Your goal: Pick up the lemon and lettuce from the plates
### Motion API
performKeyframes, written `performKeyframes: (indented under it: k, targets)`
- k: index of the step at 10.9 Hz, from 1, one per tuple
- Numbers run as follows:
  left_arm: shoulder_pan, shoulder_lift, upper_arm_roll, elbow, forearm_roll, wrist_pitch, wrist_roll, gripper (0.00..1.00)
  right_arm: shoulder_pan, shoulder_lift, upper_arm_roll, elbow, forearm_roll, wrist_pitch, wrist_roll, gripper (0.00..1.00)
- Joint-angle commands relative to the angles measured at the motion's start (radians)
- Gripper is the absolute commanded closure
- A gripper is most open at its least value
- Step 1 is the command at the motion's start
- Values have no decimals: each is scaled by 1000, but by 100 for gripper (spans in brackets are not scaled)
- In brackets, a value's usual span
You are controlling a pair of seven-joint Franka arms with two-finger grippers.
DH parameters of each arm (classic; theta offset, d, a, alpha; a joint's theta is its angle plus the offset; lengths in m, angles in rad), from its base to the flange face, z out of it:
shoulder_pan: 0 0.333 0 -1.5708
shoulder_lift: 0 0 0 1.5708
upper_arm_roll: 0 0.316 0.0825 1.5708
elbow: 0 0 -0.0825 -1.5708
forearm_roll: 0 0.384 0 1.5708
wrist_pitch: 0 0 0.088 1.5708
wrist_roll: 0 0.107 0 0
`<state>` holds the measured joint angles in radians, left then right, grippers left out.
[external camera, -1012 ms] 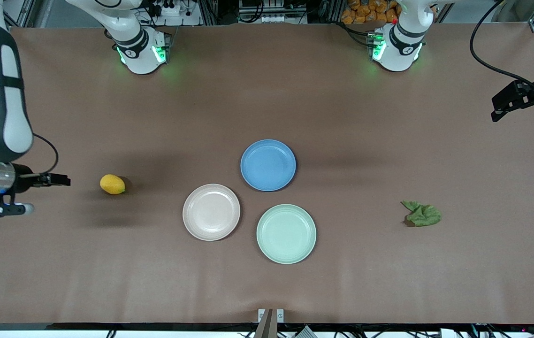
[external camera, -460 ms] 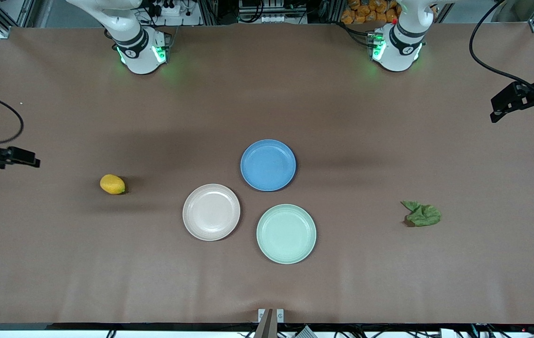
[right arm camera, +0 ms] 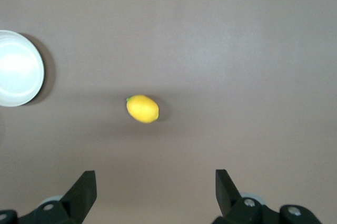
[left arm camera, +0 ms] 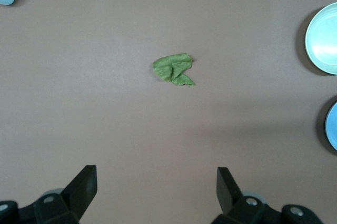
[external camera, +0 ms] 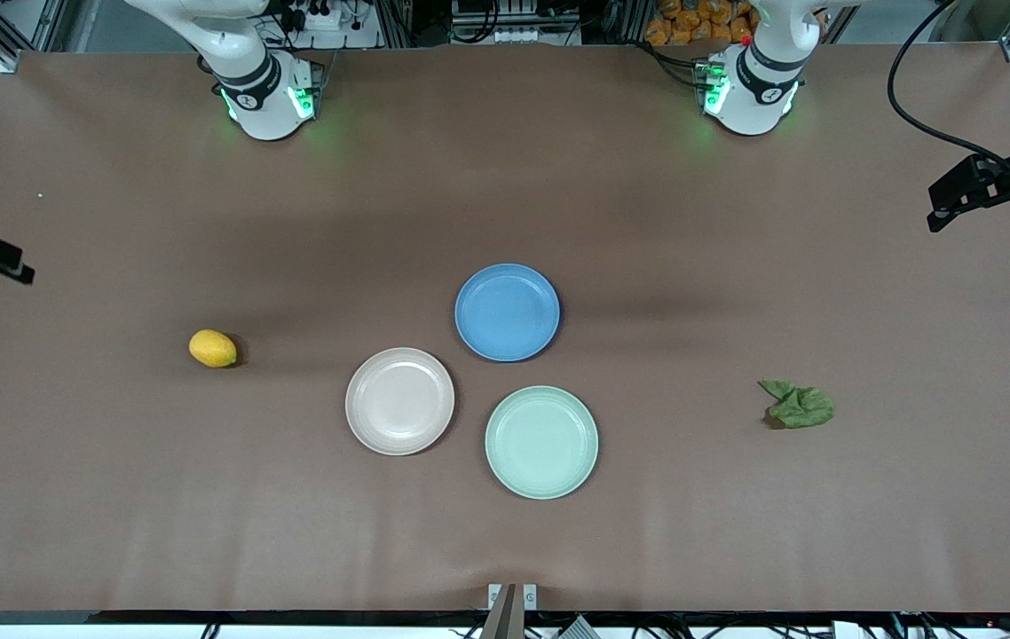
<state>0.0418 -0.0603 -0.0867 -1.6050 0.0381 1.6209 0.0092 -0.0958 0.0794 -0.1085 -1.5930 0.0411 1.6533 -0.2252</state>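
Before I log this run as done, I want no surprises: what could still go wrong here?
The lemon lies on bare table and might roll if bumped. The lettuce is crumpled and light, so a draft or a passing arm could shift it. The left gripper and right gripper are open, holding nothing.

The right arm's black two-finger gripper (right arm camera: 152,195) drew away from the small oval yellow lemon (external camera: 213,348), retreating toward its own end of the table.

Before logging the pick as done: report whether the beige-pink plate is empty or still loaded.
Empty. The beige-pink plate shows only bare surface; the lemon lies on the table toward the right arm's end, apart from it.
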Motion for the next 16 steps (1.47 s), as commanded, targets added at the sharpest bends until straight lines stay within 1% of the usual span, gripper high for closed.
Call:
performKeyframes:
  k: [1, 3, 5, 13, 16]
  targets:
    - [3, 2, -2, 13, -26, -12, -12, 0, -18, -13, 10, 71, -10, -107, -3, 0]
    - [3, 2, -2, 13, -26, -12, -12, 0, -21, -18, 10, 74, -10, -109, -3, 0]
    - [4, 2, -2, 14, -26, -12, -12, 0, -21, -20, -9, 74, -9, -116, -8, 0]
    - [4, 2, 1, 13, -26, -12, -12, 0, 1, -17, -2, 94, -13, -124, 1, 0]
    - [4, 2, 1, 13, -26, -12, -12, 0, 62, -17, -3, 94, -52, -139, 4, 0]
